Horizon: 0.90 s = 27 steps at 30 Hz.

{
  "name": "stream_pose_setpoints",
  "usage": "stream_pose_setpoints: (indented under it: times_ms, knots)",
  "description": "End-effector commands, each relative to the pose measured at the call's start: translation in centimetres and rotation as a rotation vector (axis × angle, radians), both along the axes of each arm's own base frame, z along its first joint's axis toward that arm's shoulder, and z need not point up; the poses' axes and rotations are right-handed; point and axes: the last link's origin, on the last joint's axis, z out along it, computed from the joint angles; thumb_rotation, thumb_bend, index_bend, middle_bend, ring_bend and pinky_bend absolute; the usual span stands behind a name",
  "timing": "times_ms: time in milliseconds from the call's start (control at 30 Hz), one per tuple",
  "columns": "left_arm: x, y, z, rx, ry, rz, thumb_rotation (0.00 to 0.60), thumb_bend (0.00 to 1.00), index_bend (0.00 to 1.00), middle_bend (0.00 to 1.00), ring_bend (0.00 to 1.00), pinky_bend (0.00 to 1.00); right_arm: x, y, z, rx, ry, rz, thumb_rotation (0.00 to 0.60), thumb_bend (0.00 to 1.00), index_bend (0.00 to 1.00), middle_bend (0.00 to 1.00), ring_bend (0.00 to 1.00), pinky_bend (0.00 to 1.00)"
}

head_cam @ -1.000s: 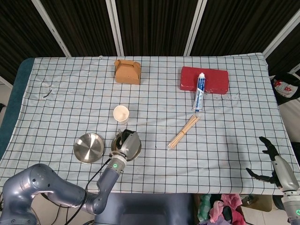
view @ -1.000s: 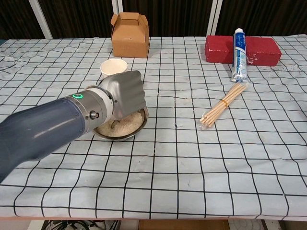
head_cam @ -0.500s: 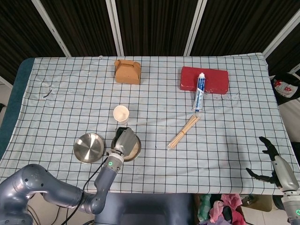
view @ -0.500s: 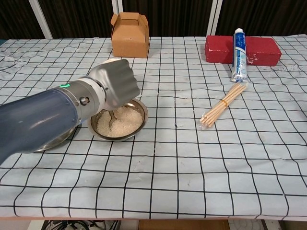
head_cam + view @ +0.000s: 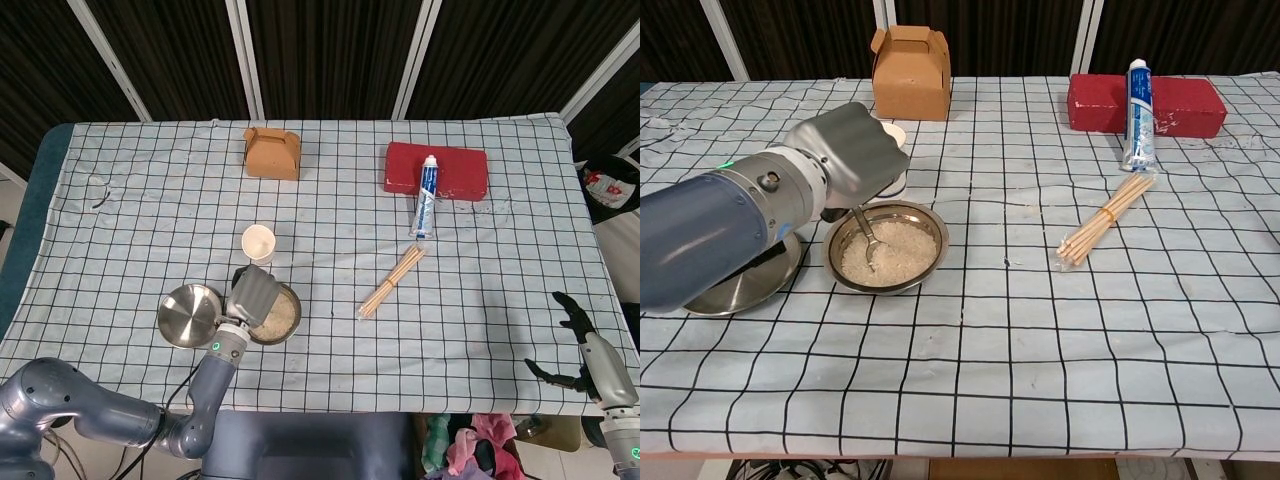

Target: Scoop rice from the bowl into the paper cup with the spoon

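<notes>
A steel bowl point(image 5: 285, 322) point(image 5: 938, 236) of white rice sits near the table's front left. My left hand point(image 5: 252, 293) point(image 5: 845, 160) hovers over the bowl's far-left rim and grips a metal spoon point(image 5: 867, 238). The spoon slants down with its tip resting in the rice. The paper cup point(image 5: 258, 243) point(image 5: 894, 133) stands upright just behind the bowl; in the chest view my hand hides most of it. My right hand point(image 5: 585, 350) hangs off the table's front right corner, fingers apart, holding nothing.
An empty steel dish point(image 5: 190, 315) point(image 5: 740, 285) lies left of the rice bowl, under my left forearm. A bundle of wooden sticks point(image 5: 392, 281) point(image 5: 1105, 218) lies to the right. A brown carton point(image 5: 272, 153), a red box point(image 5: 437, 168) and a toothpaste tube point(image 5: 426, 195) stand at the back.
My left hand has turned almost in place over the bowl's rim, uncovering the rice and the spoon. The right hand has stayed still.
</notes>
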Motion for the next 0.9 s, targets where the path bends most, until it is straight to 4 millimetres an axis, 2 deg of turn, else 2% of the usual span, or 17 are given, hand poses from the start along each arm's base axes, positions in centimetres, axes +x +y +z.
stream_pose_setpoints:
  times_ms: [33, 333, 900]
  knots:
    - [-0.4, 0.0, 0.3, 0.001, -0.042, 0.013, 0.600, 0.50, 0.77, 1.00, 1.00, 1.00, 0.0, 0.0, 0.0, 0.000, 0.002, 0.000, 0.600, 0.17, 0.00, 0.00, 0.00, 0.18]
    - [-1.5, 0.2, 1.6, 0.017, -0.150, 0.053, 0.600, 0.50, 0.77, 1.00, 1.00, 1.00, 0.0, 0.0, 0.0, 0.001, 0.007, 0.001, 0.600, 0.17, 0.00, 0.00, 0.00, 0.18]
    - [-3.0, 0.5, 3.0, 0.033, -0.335, 0.106, 0.600, 0.50, 0.77, 1.00, 1.00, 1.00, -0.1, 0.0, -0.1, 0.002, 0.019, 0.001, 0.600, 0.17, 0.00, 0.00, 0.00, 0.18]
